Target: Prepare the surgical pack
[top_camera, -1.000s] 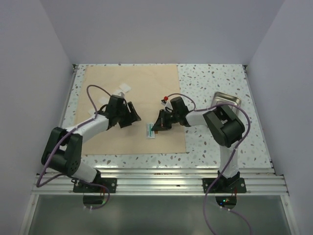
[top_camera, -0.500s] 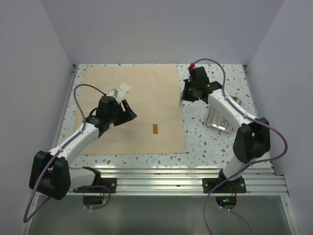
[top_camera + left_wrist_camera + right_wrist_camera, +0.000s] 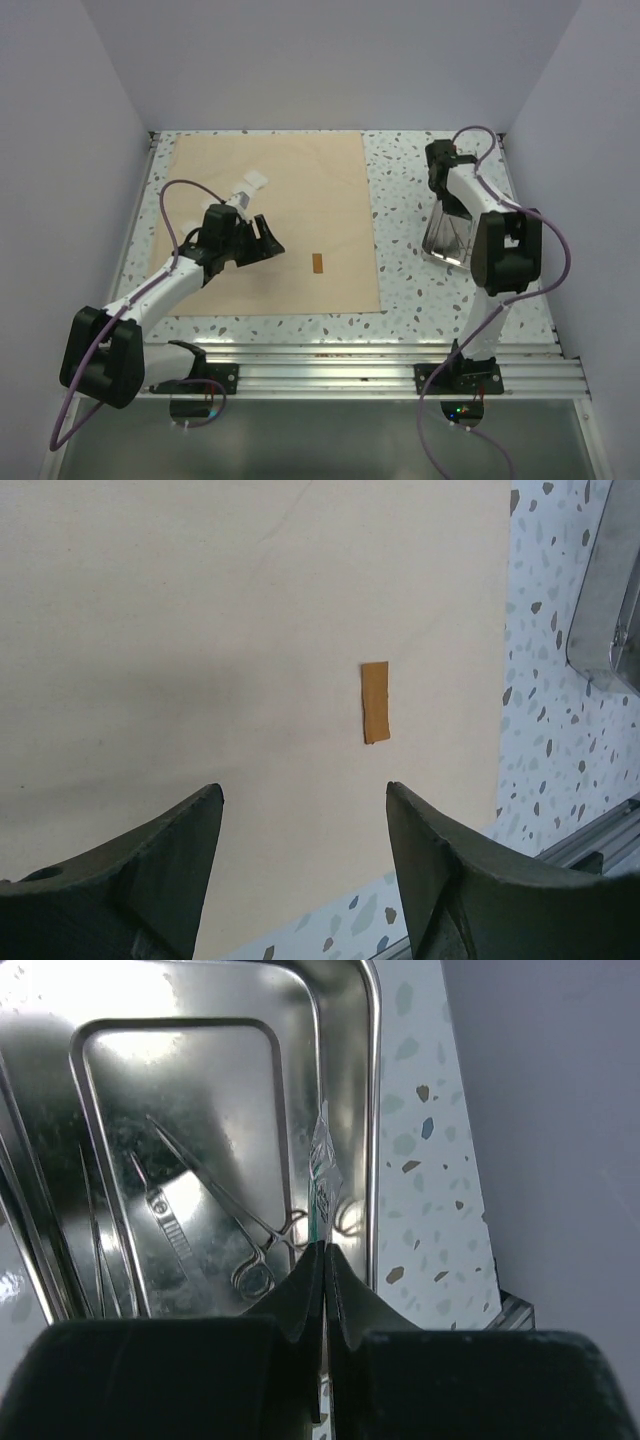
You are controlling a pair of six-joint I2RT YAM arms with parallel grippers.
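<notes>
Speckled table (image 3: 420,290) with tan sheet (image 3: 300,190) at left, steel tray (image 3: 447,238) at right.
Left gripper (image 3: 302,790) spread wide above the sheet, near a small orange strip (image 3: 375,702) lying flat on it; right gripper (image 3: 325,1252) pressed together over the tray, pinching a thin clear packet (image 3: 322,1175) edge-on; scissors-like instrument (image 3: 230,1225) lying inside the tray.

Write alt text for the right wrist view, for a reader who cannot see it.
The shut right tool pinches a thin clear packet edge-on above a shiny steel tray. Slim metal instruments lie in the tray, one scissor-like with ring handles. Speckled table shows at right.
</notes>
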